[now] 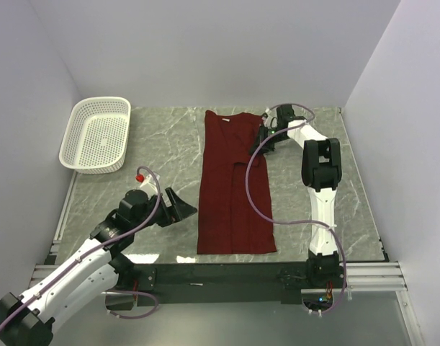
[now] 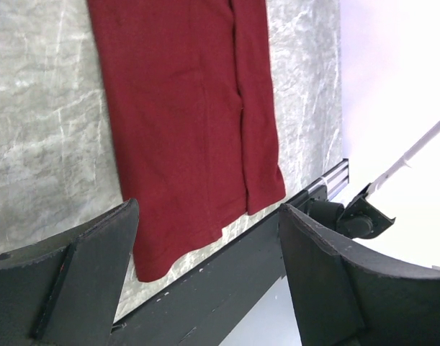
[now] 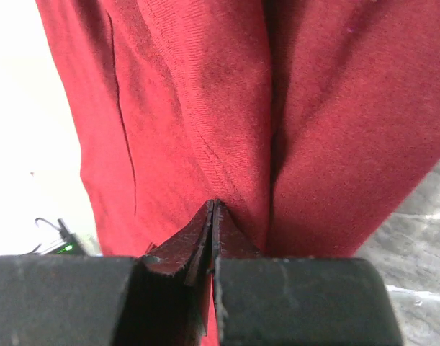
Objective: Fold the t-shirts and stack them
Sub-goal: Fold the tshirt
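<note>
The shirt [image 1: 230, 187] lies flat in the middle of the table [image 1: 162, 144], folded lengthwise into a long maroon strip. Its neck end points to the far wall and its hem is close to the near edge. A seam or fold line runs down the right half, where one layer overlaps another.

The right gripper [image 3: 212, 216] is at the strip's far right edge, just below the neck end. Its fingers are clenched together on a raised pinch of the maroon cloth, which puckers into two ridges above the tips.

The left gripper [image 1: 178, 209] hangs just left of the strip's lower half, not touching it. Its jaws are spread wide and hold nothing. Its wrist view looks between the two dark fingers at the hem corner and the table's black front rail.

A white perforated basket [image 1: 70, 140] sits at the far left corner, well apart from the shirt.

From above, the neck opening may show as a darker V, and a small white label shows just inside it, but it is too small to make out any writing.
</note>
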`<state>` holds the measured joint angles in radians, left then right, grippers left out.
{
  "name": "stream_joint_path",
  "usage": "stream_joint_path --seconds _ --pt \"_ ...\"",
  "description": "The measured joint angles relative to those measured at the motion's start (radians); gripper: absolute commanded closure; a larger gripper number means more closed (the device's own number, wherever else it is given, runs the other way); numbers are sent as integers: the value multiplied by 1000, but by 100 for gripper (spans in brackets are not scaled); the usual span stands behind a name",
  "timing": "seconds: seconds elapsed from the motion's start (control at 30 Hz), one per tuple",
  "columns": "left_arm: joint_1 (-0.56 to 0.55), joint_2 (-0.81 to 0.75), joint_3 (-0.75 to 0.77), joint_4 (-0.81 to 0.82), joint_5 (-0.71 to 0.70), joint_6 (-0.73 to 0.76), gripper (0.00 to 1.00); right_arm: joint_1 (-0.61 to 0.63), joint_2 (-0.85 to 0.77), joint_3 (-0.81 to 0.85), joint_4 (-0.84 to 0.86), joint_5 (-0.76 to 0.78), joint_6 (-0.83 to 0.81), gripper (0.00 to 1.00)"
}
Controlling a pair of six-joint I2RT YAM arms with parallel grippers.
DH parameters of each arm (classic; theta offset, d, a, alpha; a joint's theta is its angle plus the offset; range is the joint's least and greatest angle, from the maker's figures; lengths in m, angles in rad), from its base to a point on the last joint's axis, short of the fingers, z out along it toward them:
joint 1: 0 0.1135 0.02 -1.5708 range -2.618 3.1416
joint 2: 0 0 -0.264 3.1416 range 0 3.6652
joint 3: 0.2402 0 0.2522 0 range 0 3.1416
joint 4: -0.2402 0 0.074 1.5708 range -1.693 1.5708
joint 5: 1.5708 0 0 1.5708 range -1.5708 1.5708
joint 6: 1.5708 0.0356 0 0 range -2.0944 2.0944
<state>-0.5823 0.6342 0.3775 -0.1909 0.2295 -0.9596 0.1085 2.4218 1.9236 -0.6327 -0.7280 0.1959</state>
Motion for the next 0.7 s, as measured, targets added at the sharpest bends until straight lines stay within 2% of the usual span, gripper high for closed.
stream_joint_path --seconds 0.23,0.33,0.37,0.43,0.53,0.6,0.7 --pt "0 26 2 -2 1 0 15 -12 13 5 -12 -61 16 90" --pt "0 26 19 -18 0 5 12 -13 14 15 -36 -109 -13 81" --pt "0 29 31 -24 -1 7 11 -14 12 22 -48 -135 -35 74" --pt "0 39 62 -44 -4 26 6 -15 -5 23 -71 -182 -92 67" --pt "0 74 124 -81 -16 79 5 -15 -98 -10 -126 -219 -221 55" --pt "0 121 175 -117 -20 126 6 -14 -235 -64 -170 -232 -357 51" --pt "0 209 231 -146 -16 172 10 -11 -474 -159 -255 -245 -614 38"
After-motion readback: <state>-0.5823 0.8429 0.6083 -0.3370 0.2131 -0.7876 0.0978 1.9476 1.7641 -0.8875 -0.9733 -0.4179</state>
